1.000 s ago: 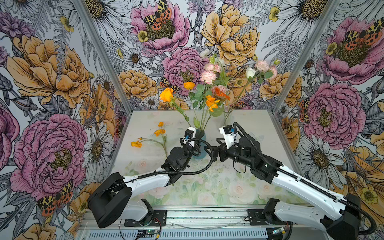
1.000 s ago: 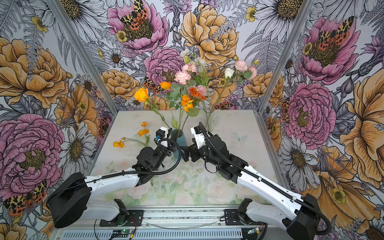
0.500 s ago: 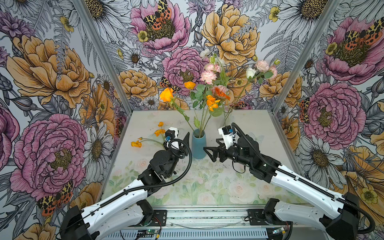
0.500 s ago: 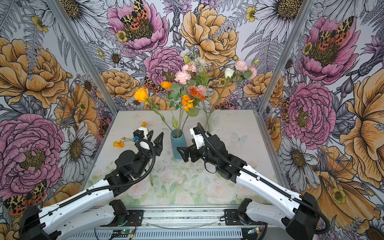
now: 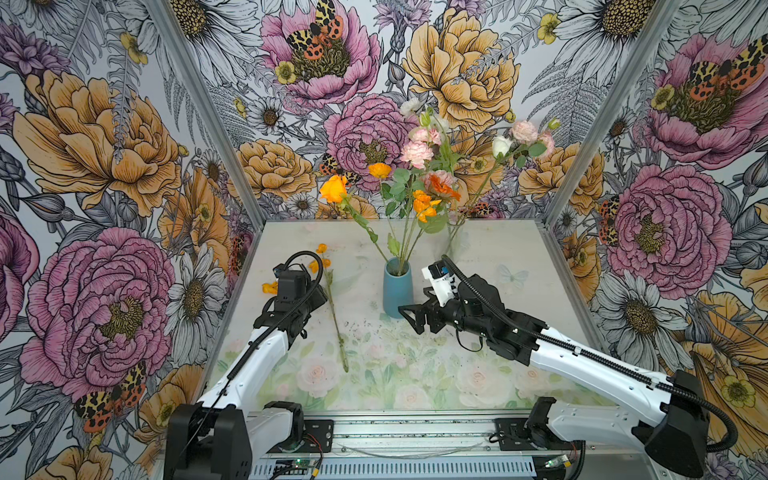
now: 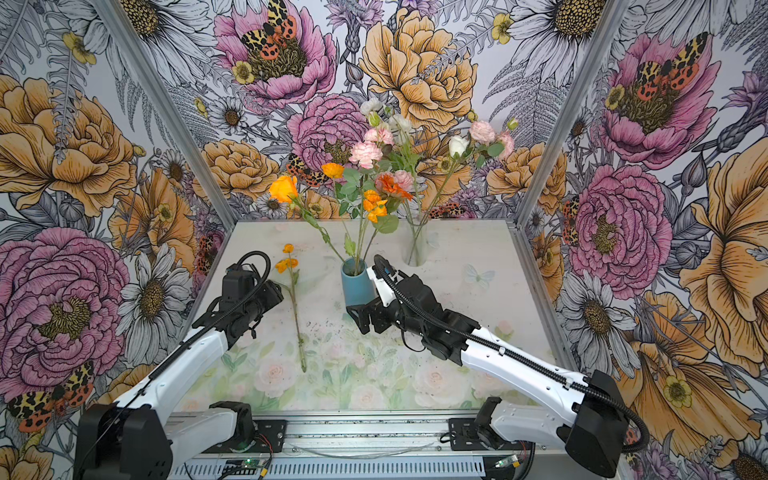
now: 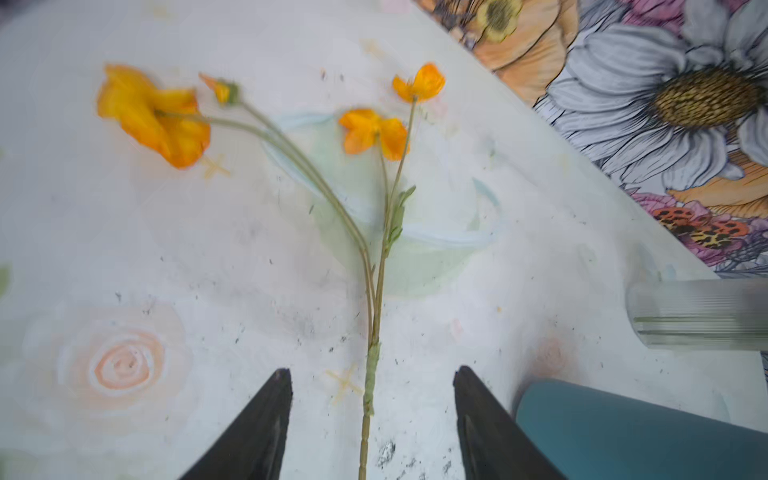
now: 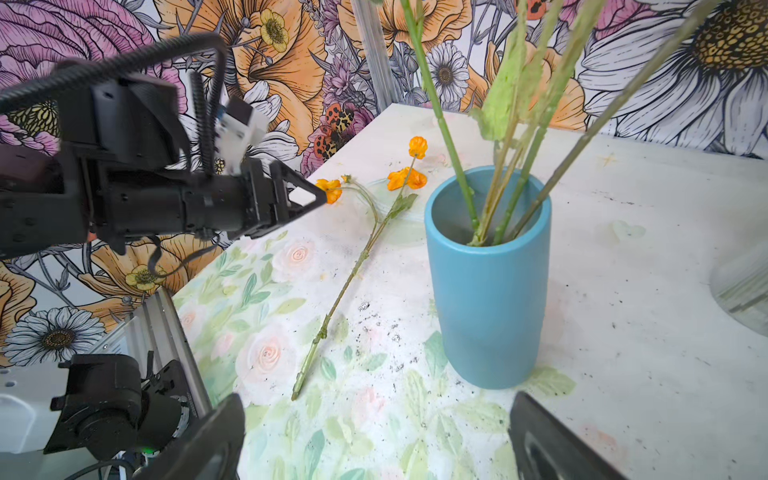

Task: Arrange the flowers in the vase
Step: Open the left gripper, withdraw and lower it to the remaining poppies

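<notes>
While one orange-bloomed stem point(image 5: 335, 320) lies loose toward the table's point(image 5: 478, 257) left edge, the left gripper point(image 7: 371, 372) hovers over it, jaws apart. The right gripper point(image 5: 409, 320) gapes empty beside the blue vase point(image 5: 397, 291), which holds several flowers point(image 5: 332, 188). A far glass vase point(image 6: 417, 245) apparently holds more.

No readable text, label, brand, number or sign anywhere: none on the vase point(image 5: 397, 291), none on the table point(image 5: 498, 249), none on the flower-printed walls point(image 5: 104, 166).
</notes>
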Controlling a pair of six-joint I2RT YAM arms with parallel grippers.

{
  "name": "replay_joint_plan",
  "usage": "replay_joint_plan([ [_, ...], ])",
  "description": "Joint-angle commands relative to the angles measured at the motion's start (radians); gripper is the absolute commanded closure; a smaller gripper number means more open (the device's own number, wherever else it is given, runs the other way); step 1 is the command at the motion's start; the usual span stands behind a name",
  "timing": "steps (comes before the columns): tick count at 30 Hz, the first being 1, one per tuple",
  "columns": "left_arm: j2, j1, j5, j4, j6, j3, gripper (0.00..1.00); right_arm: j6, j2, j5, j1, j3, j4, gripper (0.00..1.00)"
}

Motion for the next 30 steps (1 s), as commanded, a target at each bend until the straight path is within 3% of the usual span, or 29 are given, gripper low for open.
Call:
replay_joint_plan([
  [1,0.053,0.006,0.191,0.069,-0.067,0.005,0.35,0.032,0.01,0.049,0.021,0.004,0.004,0.01],
  [15,0.308,0.043,0.258,0.195,-0.037,0.081,0.38,0.065,0.108,-0.005,0.102,0.052,0.005,0.0],
  [30,0.444,0.041,0.178,0.177,-0.007,0.151,0.45,0.054,0.091,0.026,0.108,0.042,0.004,0.0],
])
